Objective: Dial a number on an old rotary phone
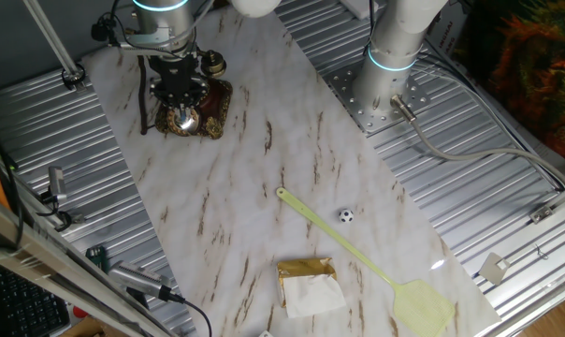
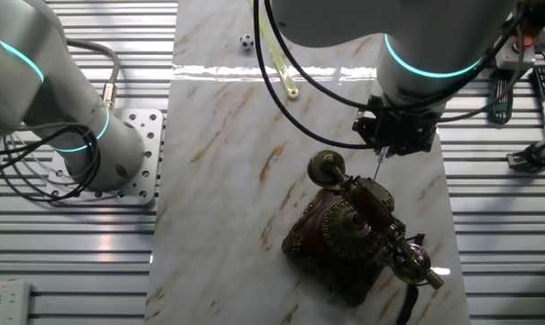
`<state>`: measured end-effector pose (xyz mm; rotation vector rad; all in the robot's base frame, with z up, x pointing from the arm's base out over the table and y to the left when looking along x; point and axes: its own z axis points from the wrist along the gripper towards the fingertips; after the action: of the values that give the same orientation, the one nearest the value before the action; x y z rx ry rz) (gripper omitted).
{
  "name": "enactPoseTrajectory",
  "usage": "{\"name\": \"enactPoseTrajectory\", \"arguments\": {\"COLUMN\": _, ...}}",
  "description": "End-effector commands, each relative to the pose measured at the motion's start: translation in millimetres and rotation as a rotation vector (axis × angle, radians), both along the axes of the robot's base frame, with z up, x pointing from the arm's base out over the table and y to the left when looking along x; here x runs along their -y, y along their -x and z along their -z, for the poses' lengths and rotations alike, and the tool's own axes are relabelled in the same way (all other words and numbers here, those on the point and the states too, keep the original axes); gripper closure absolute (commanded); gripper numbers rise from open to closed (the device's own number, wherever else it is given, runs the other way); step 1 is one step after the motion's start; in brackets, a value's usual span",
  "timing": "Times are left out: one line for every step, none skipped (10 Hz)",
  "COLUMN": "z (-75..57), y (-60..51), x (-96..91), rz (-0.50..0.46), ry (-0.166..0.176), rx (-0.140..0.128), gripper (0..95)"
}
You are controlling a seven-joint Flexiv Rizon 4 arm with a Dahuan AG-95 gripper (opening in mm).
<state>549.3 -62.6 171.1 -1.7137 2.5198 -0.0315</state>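
Note:
The old rotary phone (image 1: pixel 206 110) stands at the far left end of the marble board, with a dark bronze body and a brass dial (image 1: pixel 184 120) on its front. Its handset (image 2: pixel 367 212) lies across the cradle, one brass end (image 2: pixel 325 165) pointing up the board. My gripper (image 1: pixel 180 92) hangs right over the phone, black fingers drawn together and a thin rod held between them. In the other fixed view the rod's thin tip is at the phone, beside the handset. The gripper body hides part of the phone's top in one fixed view.
A yellow-green fly swatter (image 1: pixel 357 253) lies diagonally across the near half of the board. A small black-and-white ball (image 1: pixel 345 215) sits beside it, and a gold-wrapped packet with white paper (image 1: pixel 309 285) lies near the front edge. The arm's base (image 1: pixel 393 56) is bolted at the right.

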Motion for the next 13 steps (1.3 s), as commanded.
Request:
{"name": "enactPoseTrajectory", "arguments": {"z": 0.3, "y": 0.6, "x": -0.2, "rz": 0.007, "ry": -0.004, "rx": 0.000, "gripper": 95.0}}
{"name": "enactPoseTrajectory", "arguments": {"z": -0.1, "y": 0.8, "x": -0.3, "rz": 0.014, "ry": -0.006, "rx": 0.001, "gripper": 95.0}}
{"name": "enactPoseTrajectory", "arguments": {"z": -0.2, "y": 0.9, "x": -0.3, "rz": 0.015, "ry": -0.006, "rx": 0.000, "gripper": 95.0}}
{"name": "enactPoseTrajectory", "arguments": {"z": -0.7, "y": 1.2, "x": -0.5, "rz": 0.023, "ry": -0.004, "rx": 0.000, "gripper": 95.0}}
{"name": "enactPoseTrajectory", "arguments": {"z": -0.9, "y": 1.4, "x": -0.6, "rz": 0.026, "ry": -0.005, "rx": 0.000, "gripper": 95.0}}
{"name": "enactPoseTrajectory", "arguments": {"z": -1.3, "y": 1.7, "x": -0.7, "rz": 0.031, "ry": -0.005, "rx": 0.001, "gripper": 95.0}}
{"name": "enactPoseTrajectory", "arguments": {"z": -1.3, "y": 1.7, "x": -0.7, "rz": 0.033, "ry": -0.005, "rx": 0.003, "gripper": 95.0}}
{"name": "enactPoseTrajectory", "arguments": {"z": -1.3, "y": 1.8, "x": -0.7, "rz": 0.037, "ry": -0.007, "rx": 0.006, "gripper": 95.0}}
{"name": "enactPoseTrajectory", "arguments": {"z": -1.4, "y": 1.9, "x": -0.7, "rz": 0.040, "ry": -0.008, "rx": 0.006, "gripper": 95.0}}
{"name": "enactPoseTrajectory", "arguments": {"z": -1.4, "y": 2.1, "x": -0.7, "rz": 0.045, "ry": -0.011, "rx": 0.007, "gripper": 95.0}}
{"name": "enactPoseTrajectory", "arguments": {"z": -1.4, "y": 2.1, "x": -0.7, "rz": 0.047, "ry": -0.011, "rx": 0.008, "gripper": 95.0}}
{"name": "enactPoseTrajectory", "arguments": {"z": -1.7, "y": 2.2, "x": -1.1, "rz": 0.051, "ry": -0.012, "rx": 0.008, "gripper": 95.0}}
{"name": "enactPoseTrajectory", "arguments": {"z": -2.0, "y": 2.2, "x": -1.3, "rz": 0.053, "ry": -0.013, "rx": 0.009, "gripper": 95.0}}
